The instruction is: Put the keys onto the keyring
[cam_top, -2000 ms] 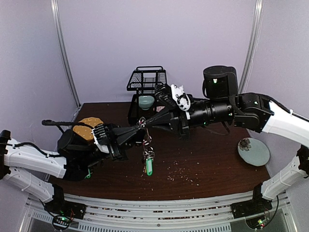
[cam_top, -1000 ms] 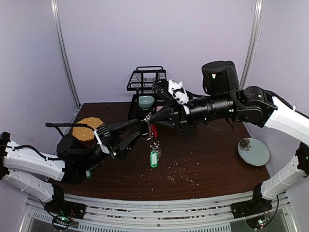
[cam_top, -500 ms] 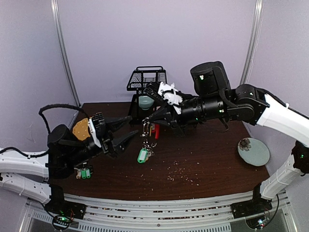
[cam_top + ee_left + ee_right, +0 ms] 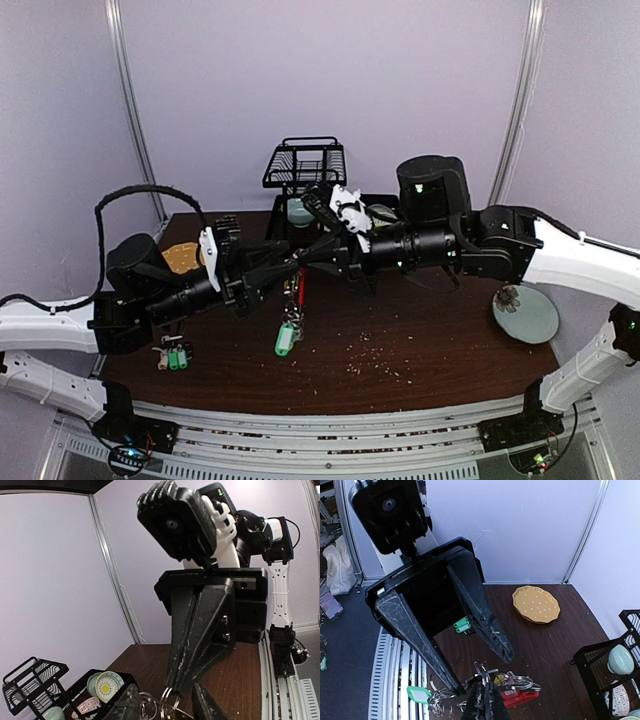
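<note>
R gripper (image 4: 484, 700) is seen clamped tight on a wire loop at the top of the keyring (image 4: 520, 698), so the whole bunch is hung in the air over mid-table. That's a straight red piece, a tangle of small split rings (image 4: 517, 682), and one green tag (image 4: 284, 340) dangling lowest at 6 o'clock. L gripper (image 4: 482, 672) is parked nose to nose w/ it, jaws parted, fingers straddling the rings. Nothing can be seen pinched in them, so it's read as empty-handed.

Two loose green-tagged keys (image 4: 175, 357) are lying on the table (image 4: 420, 350) at abt 8 o'clock from the bunch, close by the L arm. A yellow plate (image 4: 180, 257) is sat at 10 o'clock and a black dish rack (image 4: 305, 165) at 12.

Judging from that, the ring is prob being steadied/spread, and those two keys aren't threaded yet.

To be done well imo: the bunch should be held dead steady by R, the ring's gap turned toward L, and any swing let die before anything gets closed. If the wrong loop is grabbed, the lot could get twisted.
</note>
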`<action>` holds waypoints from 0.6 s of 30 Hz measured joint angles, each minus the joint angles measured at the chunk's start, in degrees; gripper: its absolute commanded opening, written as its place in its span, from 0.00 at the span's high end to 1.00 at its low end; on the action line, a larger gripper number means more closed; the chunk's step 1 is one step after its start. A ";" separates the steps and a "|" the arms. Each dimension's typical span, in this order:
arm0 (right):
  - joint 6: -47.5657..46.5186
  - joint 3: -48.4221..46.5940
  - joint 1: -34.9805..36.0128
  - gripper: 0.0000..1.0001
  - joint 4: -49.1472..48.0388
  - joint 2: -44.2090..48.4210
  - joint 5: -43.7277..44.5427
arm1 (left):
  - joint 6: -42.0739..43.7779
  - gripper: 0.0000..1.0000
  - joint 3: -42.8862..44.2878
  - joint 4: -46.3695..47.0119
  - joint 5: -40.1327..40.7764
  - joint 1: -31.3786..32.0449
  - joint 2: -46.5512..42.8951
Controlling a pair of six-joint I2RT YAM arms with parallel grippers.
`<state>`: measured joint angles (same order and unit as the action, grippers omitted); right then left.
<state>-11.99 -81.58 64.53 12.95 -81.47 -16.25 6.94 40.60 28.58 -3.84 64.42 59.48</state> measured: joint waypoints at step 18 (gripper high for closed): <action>6.47 4.50 -0.63 1.00 -13.25 0.96 -5.11 | 1.16 0.81 -3.43 -0.79 2.25 -0.63 -4.11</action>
<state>-5.52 -77.08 63.90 -0.30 -80.51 -21.37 8.10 37.17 27.79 -1.58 63.79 55.37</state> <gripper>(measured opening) 0.009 0.263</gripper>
